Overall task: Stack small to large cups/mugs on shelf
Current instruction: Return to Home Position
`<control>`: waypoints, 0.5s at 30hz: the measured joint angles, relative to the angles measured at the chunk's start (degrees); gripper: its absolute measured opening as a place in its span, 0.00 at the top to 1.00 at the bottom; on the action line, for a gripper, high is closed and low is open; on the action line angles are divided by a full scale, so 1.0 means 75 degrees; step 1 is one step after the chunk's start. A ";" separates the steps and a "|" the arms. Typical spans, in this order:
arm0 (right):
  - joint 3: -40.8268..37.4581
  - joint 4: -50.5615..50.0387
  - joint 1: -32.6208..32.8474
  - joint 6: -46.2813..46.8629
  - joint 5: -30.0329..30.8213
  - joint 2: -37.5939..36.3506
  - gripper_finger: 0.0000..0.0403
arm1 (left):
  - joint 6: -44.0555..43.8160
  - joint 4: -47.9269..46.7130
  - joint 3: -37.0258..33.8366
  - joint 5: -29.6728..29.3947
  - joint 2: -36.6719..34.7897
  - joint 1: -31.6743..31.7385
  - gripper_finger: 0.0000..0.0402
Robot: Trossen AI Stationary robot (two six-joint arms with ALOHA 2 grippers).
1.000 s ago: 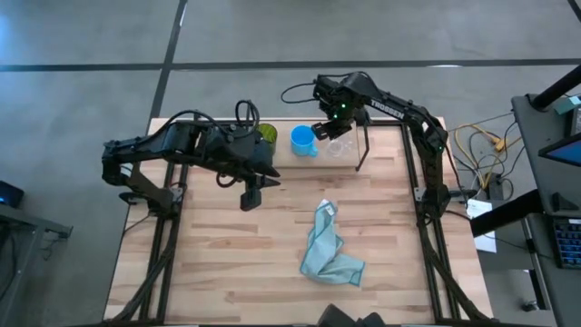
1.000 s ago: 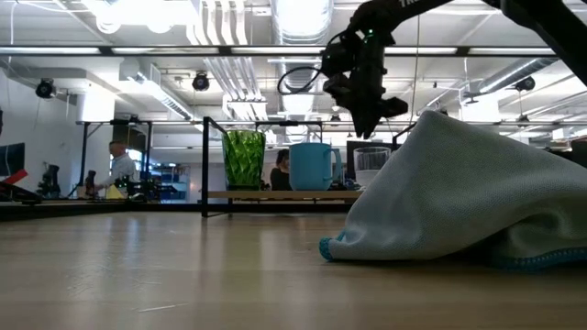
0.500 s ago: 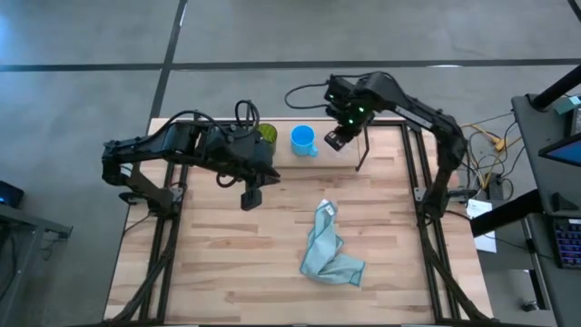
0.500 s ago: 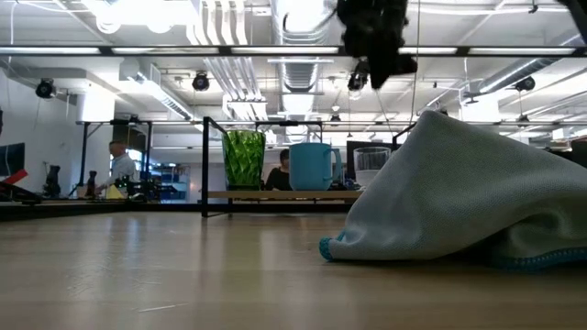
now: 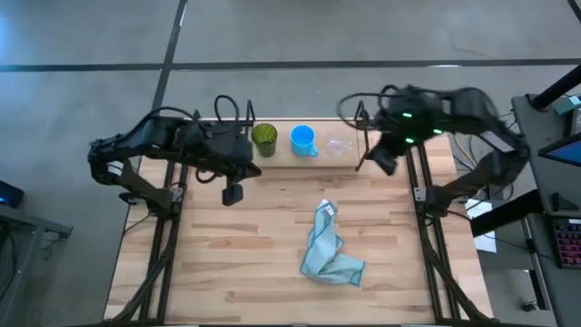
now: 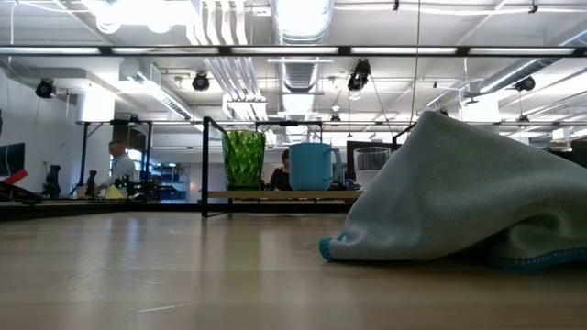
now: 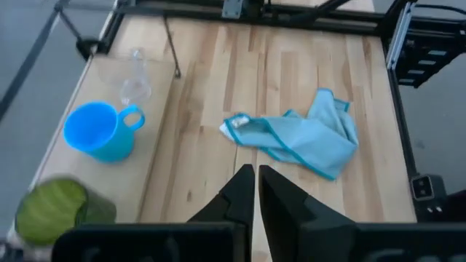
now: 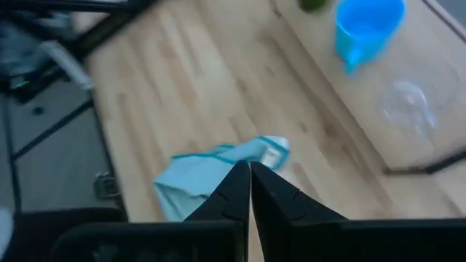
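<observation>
Three cups stand upright in a row on the narrow wooden shelf (image 5: 283,153) at the table's far edge: a dark green cup (image 5: 264,139), a bright blue mug (image 5: 302,140) with a handle, and a small clear glass (image 5: 339,145). The low view shows the green cup (image 6: 243,159), the blue mug (image 6: 313,166) and the glass (image 6: 371,165) on the board (image 6: 275,194). My left gripper (image 5: 232,193) is shut and empty, near the shelf's left end. My right gripper (image 5: 386,163) is shut and empty, right of the shelf's black upright (image 5: 363,145).
A light blue cloth (image 5: 327,245) lies crumpled on the tabletop, near and right of centre, and fills the right of the low view (image 6: 459,192). It also shows in the left wrist view (image 7: 298,135) and the right wrist view (image 8: 211,175). People show in the room behind.
My right gripper has moved from above the clear glass, up and toward the table's right edge, out of the low view. My left gripper has drawn back a little toward the table's left edge. The three cups have stayed where they were on the shelf.
</observation>
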 joint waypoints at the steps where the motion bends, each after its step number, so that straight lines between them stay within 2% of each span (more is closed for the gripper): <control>1: 0.0000 0.0082 0.0136 -0.0113 -0.0002 -0.0180 0.98 | -0.0158 -0.0137 -0.0009 -0.0002 -0.0062 -0.0001 0.98; 7: -0.0239 0.1668 0.0847 -0.0363 0.0014 -0.1026 0.98 | -0.1256 -0.0279 -0.0063 -0.0174 -0.0455 0.0001 0.98; 12: -0.1047 0.3135 0.1453 -0.0933 -0.0007 -0.1414 0.98 | -0.1409 -0.0139 -0.0087 -0.0321 -0.0892 -0.0001 0.98; 15: -0.1663 0.3517 0.1666 -0.0979 -0.0005 -0.1517 0.98 | -0.1585 -0.0117 -0.0103 -0.0621 -0.1176 -0.0004 0.98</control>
